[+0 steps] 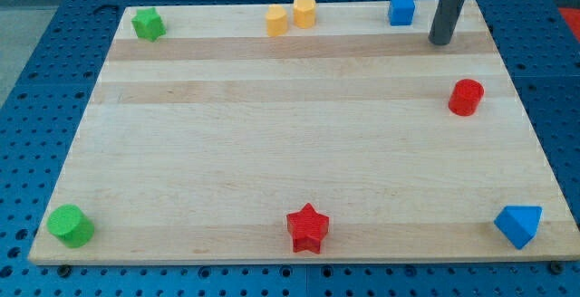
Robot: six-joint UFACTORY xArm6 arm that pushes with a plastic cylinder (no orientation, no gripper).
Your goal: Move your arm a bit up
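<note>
The light wooden board (290,152) lies on a blue perforated table (54,80). The straight dark rod enters from the view's top right, and my tip (440,41) rests on the board near its top-right corner. There are no fingers on this rod — nothing is held and the tip touches no block.

Blocks near the tip: the blue cube (401,10) sits just to the view's left of the rod, slightly higher and apart from it; the red cylinder (466,97) lies below and slightly right, also apart.

Along the top edge, two yellow blocks of roughly hexagonal shape — one (276,20) just beside the other (304,12) — stand near the centre. The green star-like block (149,24) occupies the top-left corner.

Along the bottom edge: the green cylinder (71,225) at left, the red star (307,228) at centre, the blue wedge-shaped block (519,225) at right.
</note>
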